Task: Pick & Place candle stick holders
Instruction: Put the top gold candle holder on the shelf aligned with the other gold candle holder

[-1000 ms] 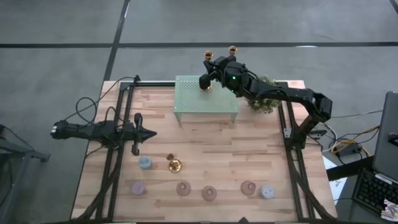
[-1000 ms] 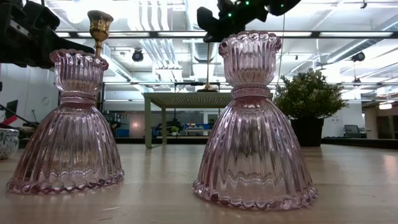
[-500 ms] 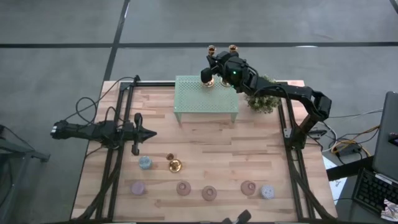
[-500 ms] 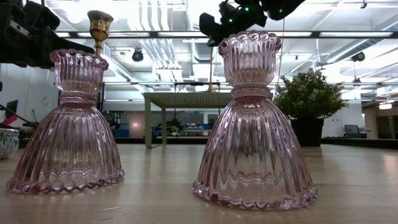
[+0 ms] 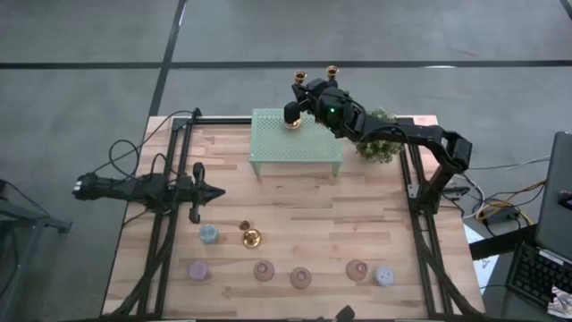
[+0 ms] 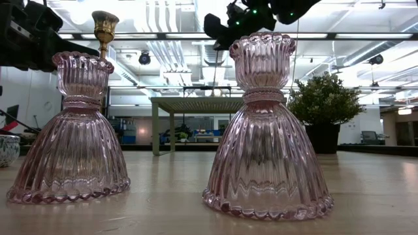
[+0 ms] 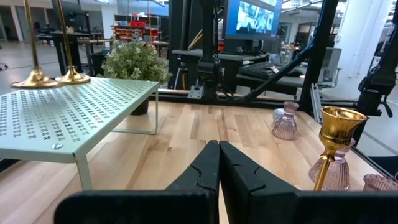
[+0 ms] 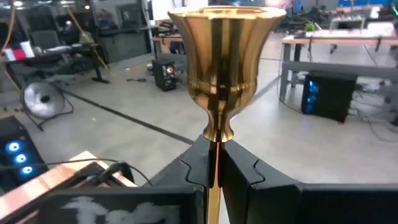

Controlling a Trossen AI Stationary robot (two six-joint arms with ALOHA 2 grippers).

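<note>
My left gripper point(image 7: 218, 163) points forward over the wooden table point(image 7: 186, 134), fingers pressed together with nothing between them. Ahead stands a pale green perforated stand point(image 7: 68, 118) carrying two gold candle stick holders point(image 7: 53, 78), whose round bases sit side by side. Beyond it is a small potted plant point(image 7: 137, 65). A third gold holder point(image 7: 336, 146) stands upright near pink glass pieces point(image 7: 286, 123), possibly touching one.
</note>
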